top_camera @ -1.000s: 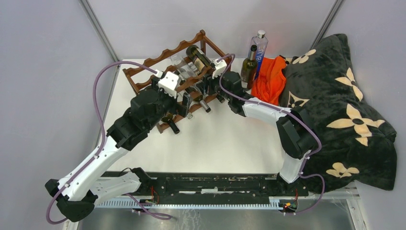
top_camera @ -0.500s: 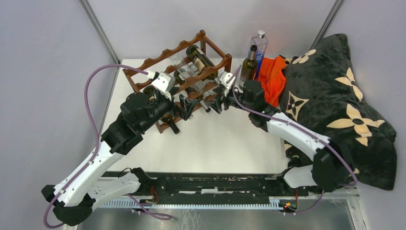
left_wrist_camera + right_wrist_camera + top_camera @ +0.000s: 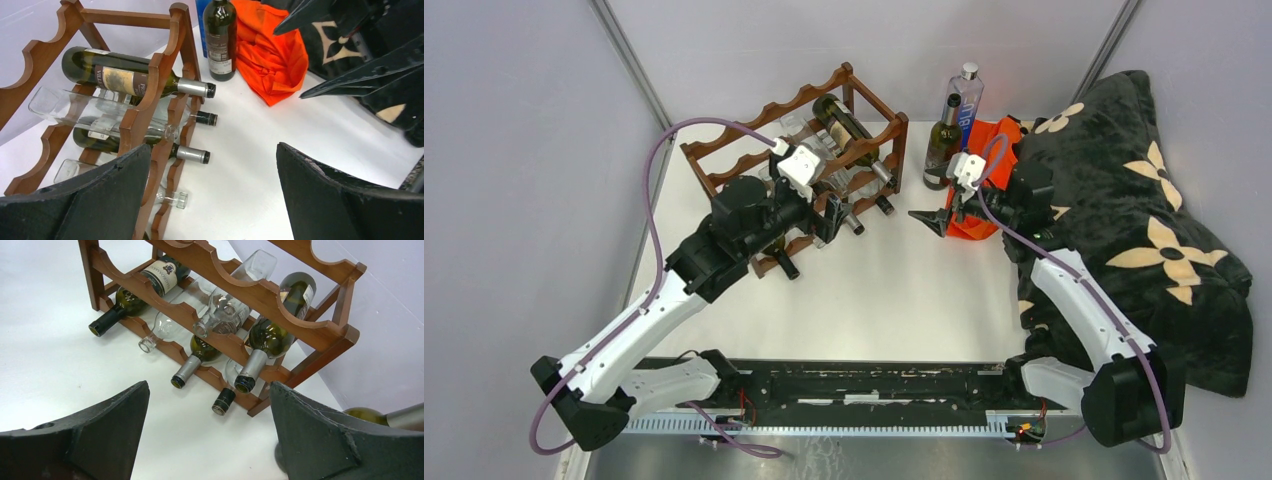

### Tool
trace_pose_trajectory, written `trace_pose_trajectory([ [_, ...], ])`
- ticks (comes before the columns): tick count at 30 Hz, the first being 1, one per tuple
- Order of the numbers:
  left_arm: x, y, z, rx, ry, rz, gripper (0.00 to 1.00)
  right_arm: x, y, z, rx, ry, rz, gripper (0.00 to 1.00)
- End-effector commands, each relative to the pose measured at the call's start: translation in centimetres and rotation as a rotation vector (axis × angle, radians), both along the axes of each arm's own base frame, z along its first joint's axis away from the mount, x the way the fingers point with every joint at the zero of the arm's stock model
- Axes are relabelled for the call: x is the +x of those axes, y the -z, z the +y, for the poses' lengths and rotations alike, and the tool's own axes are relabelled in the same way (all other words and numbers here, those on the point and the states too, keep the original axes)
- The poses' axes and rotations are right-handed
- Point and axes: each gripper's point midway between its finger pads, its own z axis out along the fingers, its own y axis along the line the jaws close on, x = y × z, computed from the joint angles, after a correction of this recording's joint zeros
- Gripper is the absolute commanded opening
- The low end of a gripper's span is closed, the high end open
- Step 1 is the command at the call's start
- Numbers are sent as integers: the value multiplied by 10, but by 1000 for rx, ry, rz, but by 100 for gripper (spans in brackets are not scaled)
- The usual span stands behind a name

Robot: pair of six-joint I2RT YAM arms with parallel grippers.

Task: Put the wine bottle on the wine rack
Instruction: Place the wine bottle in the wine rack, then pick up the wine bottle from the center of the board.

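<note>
The reddish-brown wine rack (image 3: pixel 754 125) stands at the back of the table with several dark and clear bottles lying in it. One dark wine bottle (image 3: pixel 842 120) rests on its top tier at the right end. Another dark wine bottle (image 3: pixel 943 145) stands upright right of the rack (image 3: pixel 175 45); the left wrist view also shows this bottle (image 3: pixel 220 40). My left gripper (image 3: pixel 832 215) hangs open just in front of the rack, holding nothing (image 3: pixel 212 195). My right gripper (image 3: pixel 939 215) is open and empty over the table between the rack (image 3: pixel 220 295) and the upright bottle.
A tall blue bottle (image 3: pixel 965 100) stands behind the upright wine bottle. An orange cloth (image 3: pixel 989 170) lies beside them, against a black blanket with cream flowers (image 3: pixel 1144 220) that covers the table's right side. Bottle necks stick out of the rack's front toward the grippers.
My right gripper has pulled back from the rack to the right, toward the orange cloth, and its jaws have spread wide. The left gripper shifted slightly right along the rack's front, still open.
</note>
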Motion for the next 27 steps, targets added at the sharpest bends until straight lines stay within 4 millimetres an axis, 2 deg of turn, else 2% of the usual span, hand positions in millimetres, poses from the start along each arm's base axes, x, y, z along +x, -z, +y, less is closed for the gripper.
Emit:
trace_pose_trajectory([
  [1, 15, -24, 8, 13, -44, -126, 100, -11, -13, -6, 6, -50, -73, 95],
  [7, 15, 7, 23, 35, -84, -130, 100, -4, -2, -25, 36, -4, -49, 96],
  [14, 17, 18, 20, 59, -72, -118, 100, -2, 10, -37, 65, 17, -16, 96],
  [27, 20, 29, 17, 90, -71, -100, 100, -3, 22, -40, 80, 6, 20, 97],
])
